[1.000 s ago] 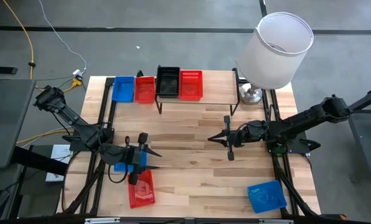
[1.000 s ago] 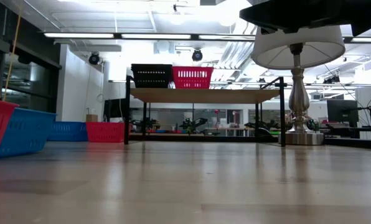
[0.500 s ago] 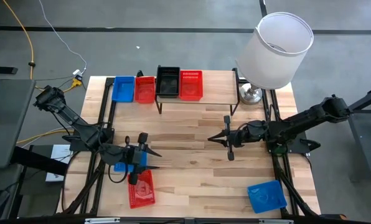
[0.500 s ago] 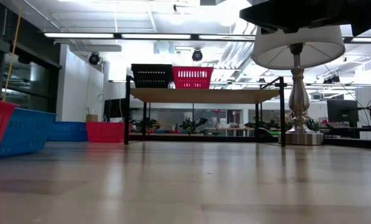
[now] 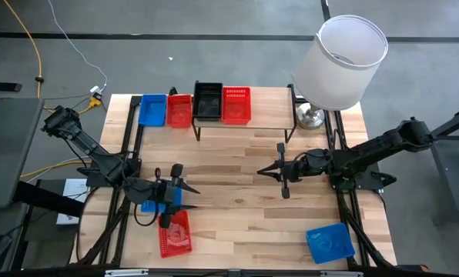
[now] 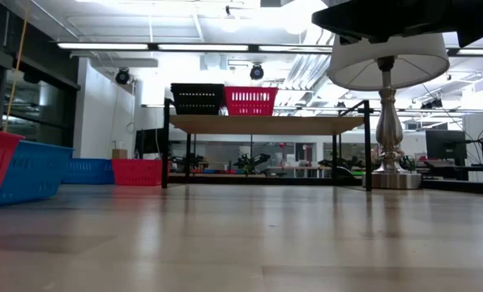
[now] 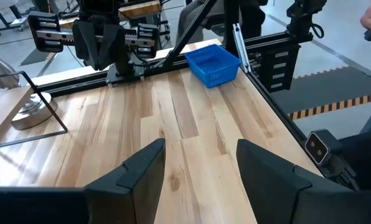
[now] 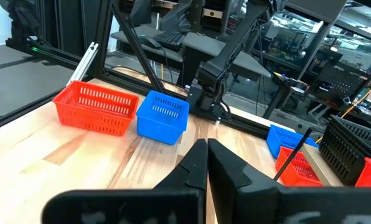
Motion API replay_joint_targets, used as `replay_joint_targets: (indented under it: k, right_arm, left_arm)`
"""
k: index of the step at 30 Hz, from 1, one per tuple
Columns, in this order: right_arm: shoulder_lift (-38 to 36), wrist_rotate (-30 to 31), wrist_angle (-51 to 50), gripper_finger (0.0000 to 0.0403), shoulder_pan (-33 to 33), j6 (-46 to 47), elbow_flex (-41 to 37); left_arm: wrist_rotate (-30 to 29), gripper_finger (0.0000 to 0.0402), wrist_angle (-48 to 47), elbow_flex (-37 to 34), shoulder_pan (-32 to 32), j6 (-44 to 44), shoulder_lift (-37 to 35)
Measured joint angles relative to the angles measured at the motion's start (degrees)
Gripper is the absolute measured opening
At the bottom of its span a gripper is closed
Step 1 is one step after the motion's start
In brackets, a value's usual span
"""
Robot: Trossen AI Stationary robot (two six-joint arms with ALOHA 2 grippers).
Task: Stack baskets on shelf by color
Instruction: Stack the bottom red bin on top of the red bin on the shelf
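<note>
The shelf (image 5: pixel 245 123) stands at the table's far edge, and a black basket (image 5: pixel 208 100) and a red basket (image 5: pixel 236 105) rest side by side on its top. A blue basket (image 5: pixel 152 109) and a red basket (image 5: pixel 179 110) sit on the table left of it. Near the front left lie a blue basket (image 5: pixel 151 205) and a red basket (image 5: pixel 175 232). Another blue basket (image 5: pixel 327 241) lies at the front right. My left gripper (image 5: pixel 185 189) hangs open above the front-left baskets, nothing between its fingers (image 7: pixel 142 177). My right gripper (image 5: pixel 262 172) hovers shut over the table's middle.
A lamp with a white shade (image 5: pixel 345 61) stands on its metal foot (image 5: pixel 310 117) at the far right corner, beside the shelf. Bare wood lies between the two grippers (image 5: pixel 229 208). Black frame rails run along both sides of the table (image 5: pixel 129 138).
</note>
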Motion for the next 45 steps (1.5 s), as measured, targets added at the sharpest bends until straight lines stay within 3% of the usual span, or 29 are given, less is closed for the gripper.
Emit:
replay_joint_targets:
  k: [37,45]
  right_arm:
    - [0.0,3.08,0.01,0.0,-0.17,0.85,0.0]
    - [0.0,7.73,0.04,0.0,-0.22,-1.86,0.02]
  left_arm:
    - [-0.66,0.0191,-4.28,0.02,0.0,2.52,0.0]
    - [-0.63,0.0191,-7.91,0.02,1.49,1.4,0.0]
